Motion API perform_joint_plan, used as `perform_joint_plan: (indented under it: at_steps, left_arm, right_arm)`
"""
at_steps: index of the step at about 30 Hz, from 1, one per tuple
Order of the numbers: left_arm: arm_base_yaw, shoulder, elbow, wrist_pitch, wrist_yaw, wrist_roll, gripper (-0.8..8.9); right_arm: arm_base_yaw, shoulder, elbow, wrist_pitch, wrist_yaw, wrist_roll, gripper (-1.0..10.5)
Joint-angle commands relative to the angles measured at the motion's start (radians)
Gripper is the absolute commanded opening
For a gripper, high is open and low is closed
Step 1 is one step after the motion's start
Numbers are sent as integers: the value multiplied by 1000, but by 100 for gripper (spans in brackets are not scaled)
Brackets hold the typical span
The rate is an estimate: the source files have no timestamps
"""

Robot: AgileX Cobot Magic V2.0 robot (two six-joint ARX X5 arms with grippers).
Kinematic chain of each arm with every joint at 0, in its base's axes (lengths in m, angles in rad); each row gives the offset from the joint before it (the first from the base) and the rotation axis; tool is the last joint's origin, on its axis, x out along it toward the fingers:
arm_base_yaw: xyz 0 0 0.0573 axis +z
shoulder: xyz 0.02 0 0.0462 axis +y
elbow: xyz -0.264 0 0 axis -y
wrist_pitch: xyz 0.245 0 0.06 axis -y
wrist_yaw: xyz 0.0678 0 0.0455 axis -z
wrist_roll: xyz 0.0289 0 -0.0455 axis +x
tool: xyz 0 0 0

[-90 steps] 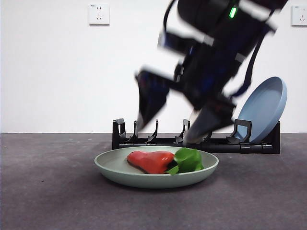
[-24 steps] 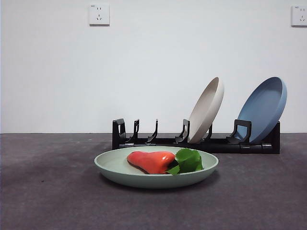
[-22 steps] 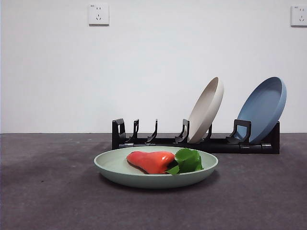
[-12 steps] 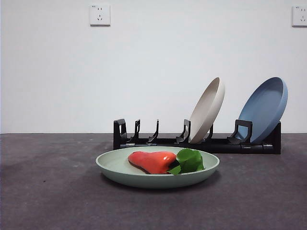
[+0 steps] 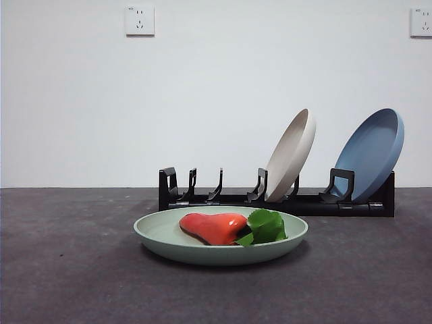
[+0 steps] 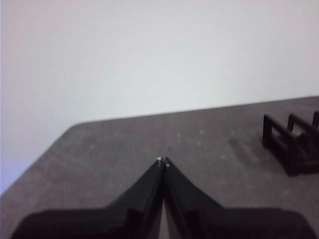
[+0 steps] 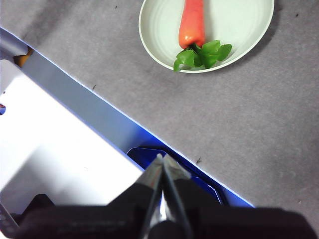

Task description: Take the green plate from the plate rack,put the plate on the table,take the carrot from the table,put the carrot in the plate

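— Carrot [image 5: 212, 227] placement?
— Inside the green plate [image 5: 162, 237], on the table [image 5: 67, 270] in front of the plate rack [image 5: 202, 200].
— Grippers?
— Left gripper [image 6: 163, 161] and right gripper [image 7: 162, 158] both closed, near table edges.

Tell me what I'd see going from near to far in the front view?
Pale mint-green round plate holding the glossy orange toy carrot → long black plastic plate rack with a beige plate and a blue plate → white wall.
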Motion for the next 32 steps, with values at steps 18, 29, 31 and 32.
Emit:
perform_joint_plan:
  at_steps: [18,29,31,32]
  left_arm:
    - [14,-97,-107,-203,52,-98,-4]
    - [14,-96,-107,-203,76,-98,-4]
    - [14,-96,-107,-203,76,-98,-4]
    - [14,-96,-107,-203,76,-98,-4]
  right_arm:
    - [2,-1,-3,5,1,-2,1]
    - [2,-1,-3,5,1,-2,1]
    - [2,-1,-3,5,1,-2,1]
    - [2,-1,-3,5,2,-2,1]
